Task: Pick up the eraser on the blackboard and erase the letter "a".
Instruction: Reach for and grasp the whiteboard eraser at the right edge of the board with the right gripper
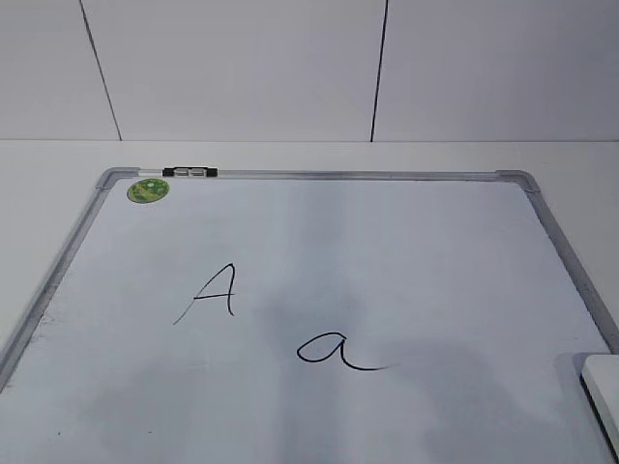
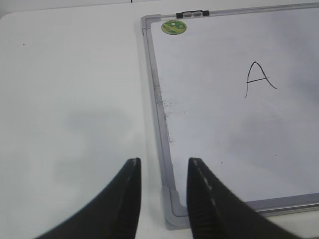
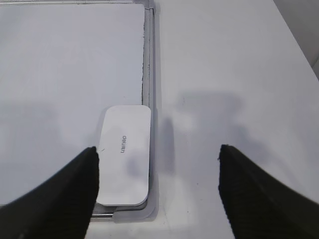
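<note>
The blackboard (image 1: pixel 319 242) is a white board with a grey frame lying flat on the table. The letter "a" (image 1: pixel 334 350) is written low on it, right of centre. The eraser (image 3: pixel 124 155) is a white oblong block lying on the board's near right corner; only its edge shows at the exterior view's lower right (image 1: pixel 602 396). My right gripper (image 3: pixel 157 154) is open wide above that corner, the eraser between its fingers nearer the left one, not touched. My left gripper (image 2: pixel 163 164) is open and empty over the board's near left corner (image 2: pixel 172 209). No gripper shows in the exterior view.
A capital "A" (image 1: pixel 213 293) is written left of the "a", and shows in the left wrist view (image 2: pixel 259 78). A round green sticker (image 1: pixel 148 189) and a small black-and-clear clip (image 1: pixel 190 172) sit at the board's far left corner. White table (image 3: pixel 229 74) surrounds the board.
</note>
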You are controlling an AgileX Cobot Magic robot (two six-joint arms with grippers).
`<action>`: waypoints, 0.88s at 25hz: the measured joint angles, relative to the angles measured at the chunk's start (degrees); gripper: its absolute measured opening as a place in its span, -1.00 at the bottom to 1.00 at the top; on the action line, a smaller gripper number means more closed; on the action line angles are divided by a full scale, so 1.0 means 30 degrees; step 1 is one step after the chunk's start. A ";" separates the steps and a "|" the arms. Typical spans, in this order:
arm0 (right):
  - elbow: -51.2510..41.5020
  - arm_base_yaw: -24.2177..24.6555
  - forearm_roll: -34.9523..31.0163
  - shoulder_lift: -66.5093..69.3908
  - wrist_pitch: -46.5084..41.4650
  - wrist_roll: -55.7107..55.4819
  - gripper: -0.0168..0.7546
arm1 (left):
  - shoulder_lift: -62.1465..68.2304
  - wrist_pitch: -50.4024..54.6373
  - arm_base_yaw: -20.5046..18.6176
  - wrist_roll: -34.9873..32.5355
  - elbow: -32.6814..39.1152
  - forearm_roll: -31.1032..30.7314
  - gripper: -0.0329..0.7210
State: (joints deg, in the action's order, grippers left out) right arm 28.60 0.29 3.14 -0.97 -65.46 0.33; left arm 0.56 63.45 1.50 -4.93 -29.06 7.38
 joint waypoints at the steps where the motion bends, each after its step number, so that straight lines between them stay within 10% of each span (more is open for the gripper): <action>1: 0.0000 0.0000 0.0000 0.0000 0.0000 0.0000 0.58 | 0.0000 0.0000 0.0000 0.0000 0.0000 0.0000 -0.29; 22: 0.0302 0.0000 -0.1046 0.1731 -0.0111 0.0000 0.58 | 0.0000 0.0000 0.0000 0.0000 0.0000 0.0000 -0.29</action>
State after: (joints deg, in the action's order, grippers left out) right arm 29.51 0.29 0.00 4.23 -65.79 0.33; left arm 0.56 63.45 1.50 -4.93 -29.06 7.38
